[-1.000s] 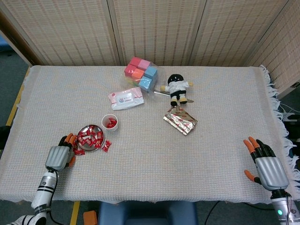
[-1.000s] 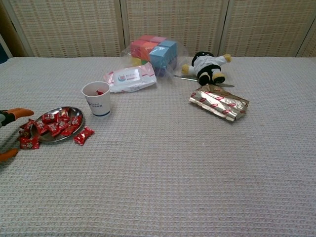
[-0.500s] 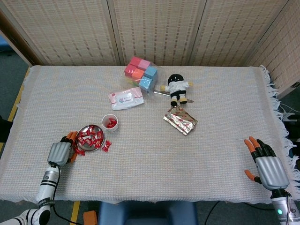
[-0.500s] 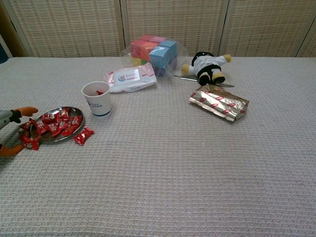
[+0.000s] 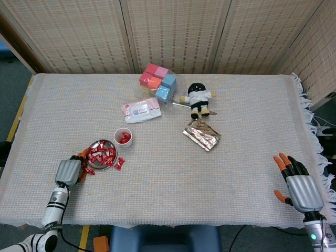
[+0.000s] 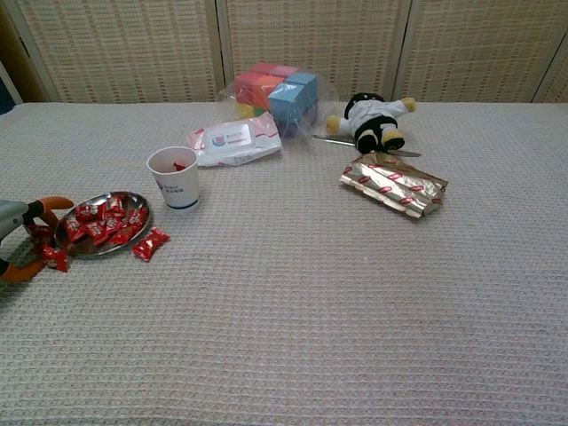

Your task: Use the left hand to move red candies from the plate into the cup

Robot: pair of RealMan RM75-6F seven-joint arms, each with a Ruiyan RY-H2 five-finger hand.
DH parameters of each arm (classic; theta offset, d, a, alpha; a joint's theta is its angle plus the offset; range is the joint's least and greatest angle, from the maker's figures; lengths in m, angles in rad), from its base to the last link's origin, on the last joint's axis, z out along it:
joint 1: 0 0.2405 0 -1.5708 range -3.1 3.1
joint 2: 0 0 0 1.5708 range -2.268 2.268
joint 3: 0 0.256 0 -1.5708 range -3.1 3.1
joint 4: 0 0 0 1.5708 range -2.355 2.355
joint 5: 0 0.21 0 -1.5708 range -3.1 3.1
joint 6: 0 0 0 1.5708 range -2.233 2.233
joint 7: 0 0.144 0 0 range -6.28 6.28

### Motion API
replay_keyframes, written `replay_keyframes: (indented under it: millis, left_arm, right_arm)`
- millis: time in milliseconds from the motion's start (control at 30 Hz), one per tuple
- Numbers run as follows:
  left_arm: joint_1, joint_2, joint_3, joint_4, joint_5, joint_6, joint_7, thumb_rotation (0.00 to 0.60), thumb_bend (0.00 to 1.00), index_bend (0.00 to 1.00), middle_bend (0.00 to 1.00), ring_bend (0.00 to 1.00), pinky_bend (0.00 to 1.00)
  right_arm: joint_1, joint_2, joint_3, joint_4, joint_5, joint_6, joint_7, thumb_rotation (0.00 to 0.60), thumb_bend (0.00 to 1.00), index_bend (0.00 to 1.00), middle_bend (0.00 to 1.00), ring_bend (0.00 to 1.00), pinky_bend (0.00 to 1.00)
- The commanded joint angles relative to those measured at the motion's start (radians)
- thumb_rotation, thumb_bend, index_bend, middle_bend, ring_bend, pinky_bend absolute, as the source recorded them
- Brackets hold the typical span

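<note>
A small metal plate [image 5: 106, 141] [image 6: 146, 211] heaped with red candies [image 5: 101, 154] [image 6: 102, 222] lies at the front left of the table. A white paper cup [image 5: 123, 138] [image 6: 173, 177] stands just beyond it on the right, with some red candy inside. My left hand [image 5: 68, 172] [image 6: 19, 238] lies at the plate's left edge. One finger arcs over the loose candies there, and the thumb is next to one candy [image 6: 55, 257] on the cloth. Nothing is lifted. My right hand [image 5: 298, 186] hovers open over the front right corner.
One stray red candy [image 5: 119, 164] [image 6: 151, 242] lies on the cloth right of the plate. Further back are a wipes packet [image 5: 140, 110], a bag of coloured blocks [image 5: 157, 82], a small doll [image 5: 198, 98] and a foil packet [image 5: 202, 135].
My left hand has crept nearer the plate's left edge, and its fingers have curled in around the loose candies there. The right hand has not moved.
</note>
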Motion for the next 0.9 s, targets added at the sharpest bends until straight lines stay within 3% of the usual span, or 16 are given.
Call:
replay_keyframes:
  millis: [33,900]
  left_arm:
    - [0.007,0.0,0.005,-0.002,0.008,0.008,-0.009,0.6,0.37,0.08,0.26,0.32,1.0]
    - [0.075,-0.014,0.043,-0.014,0.106,0.115,-0.093,0.6,0.37,0.15,0.43,0.49,1.0]
  right_arm:
    - [0.0,0.0,0.0,-0.001,-0.001,0.001,0.0,0.6,0.14,0.0,0.0,0.0,0.13]
    - [-0.003,0.003,-0.003,-0.003,-0.009,0.006,0.003,0.6,0.14,0.0,0.0,0.0,0.13]
